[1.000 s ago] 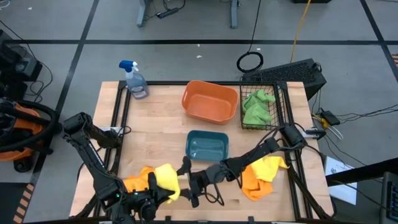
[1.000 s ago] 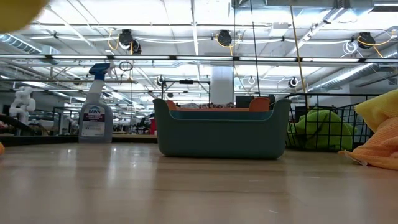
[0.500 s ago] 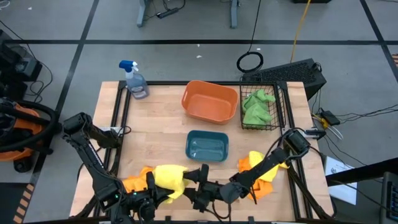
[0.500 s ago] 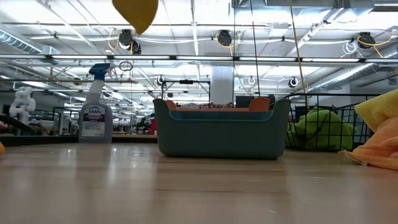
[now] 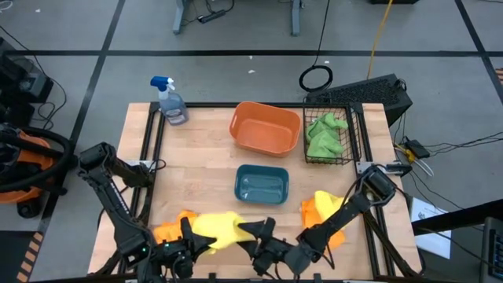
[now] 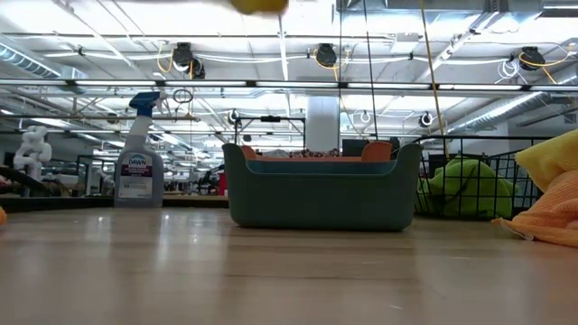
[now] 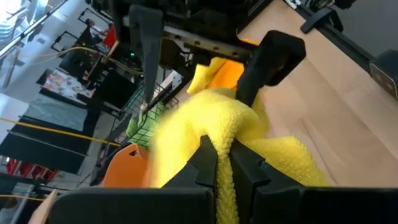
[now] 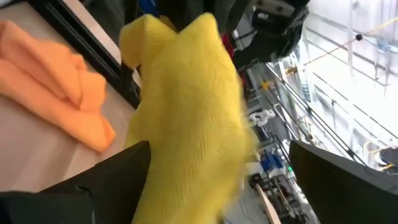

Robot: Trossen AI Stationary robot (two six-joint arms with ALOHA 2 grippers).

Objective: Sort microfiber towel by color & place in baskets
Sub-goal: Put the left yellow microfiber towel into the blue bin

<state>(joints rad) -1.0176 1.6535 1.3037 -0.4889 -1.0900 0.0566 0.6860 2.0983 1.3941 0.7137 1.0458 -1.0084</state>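
The left gripper (image 5: 191, 244), near the front edge of the table (image 5: 200, 149), has its fingers (image 7: 208, 163) clenched on a yellow towel (image 5: 216, 229) and holds it up off the wood. The right gripper (image 5: 255, 236) sits just beside it, fingers (image 8: 127, 163) spread wide with the yellow cloth hanging between them, not yet pinched.

This looks like a handover: the left arm offers the yellow towel so the right arm can carry it to a basket. The next move calls for the right fingers to close on the cloth before the left lets go, or it will drop back onto the table.

An orange towel (image 5: 167, 233) lies beside the left gripper. A mixed orange and yellow pile (image 5: 322, 211) rests near the right arm at the front right. The green towels (image 5: 324, 135) already lie in the black wire basket (image 5: 350, 153) at the back right. The orange tub (image 5: 266, 128) and the teal tray (image 5: 262, 185) in the middle appear empty, so most sorting remains.
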